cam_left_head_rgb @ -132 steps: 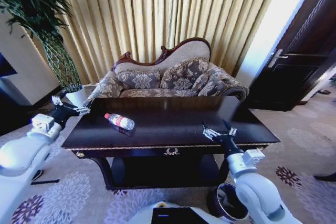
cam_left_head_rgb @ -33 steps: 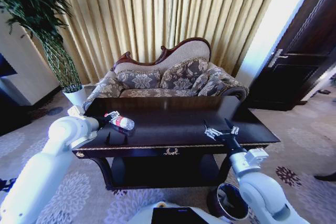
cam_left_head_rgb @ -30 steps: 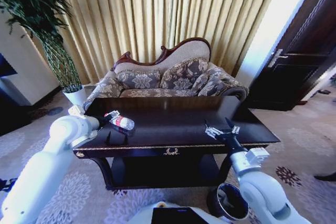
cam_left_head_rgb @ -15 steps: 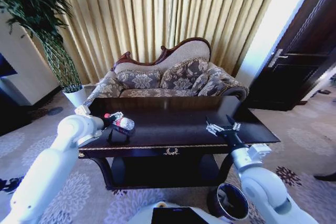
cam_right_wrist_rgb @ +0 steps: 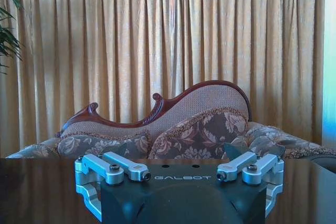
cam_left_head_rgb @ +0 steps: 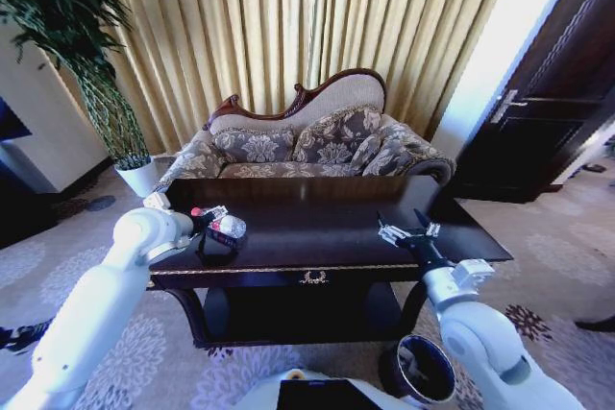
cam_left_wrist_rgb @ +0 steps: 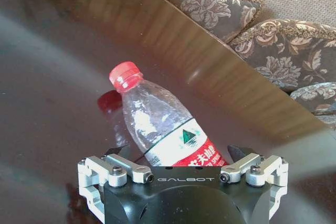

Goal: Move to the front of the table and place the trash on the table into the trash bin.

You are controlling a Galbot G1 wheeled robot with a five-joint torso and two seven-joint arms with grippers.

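Floor-to-ceiling pleated gold curtains (cam_left_head_rgb: 288, 36) across the far wall, bright daylight at 1 o'clock. Before them, at 12 o'clock, a carved dark-wood sofa with grey floral damask upholstery (cam_left_head_rgb: 307, 146) and matching cushions. At 10 o'clock a tall green leafy plant (cam_left_head_rgb: 72, 36) in a white pot (cam_left_head_rgb: 140, 177), beside a cream wall. At 2 o'clock a dark panelled wooden door with metal handle (cam_left_head_rgb: 548, 103). Underfoot, beige carpet with purple flower medallions (cam_left_head_rgb: 567, 256).

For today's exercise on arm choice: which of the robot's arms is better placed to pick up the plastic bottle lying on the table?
The left. The left gripper is open with its fingers on either side of the plastic bottle, which lies on the black table. The right gripper hovers open over the table's far right side, away from the bottle.
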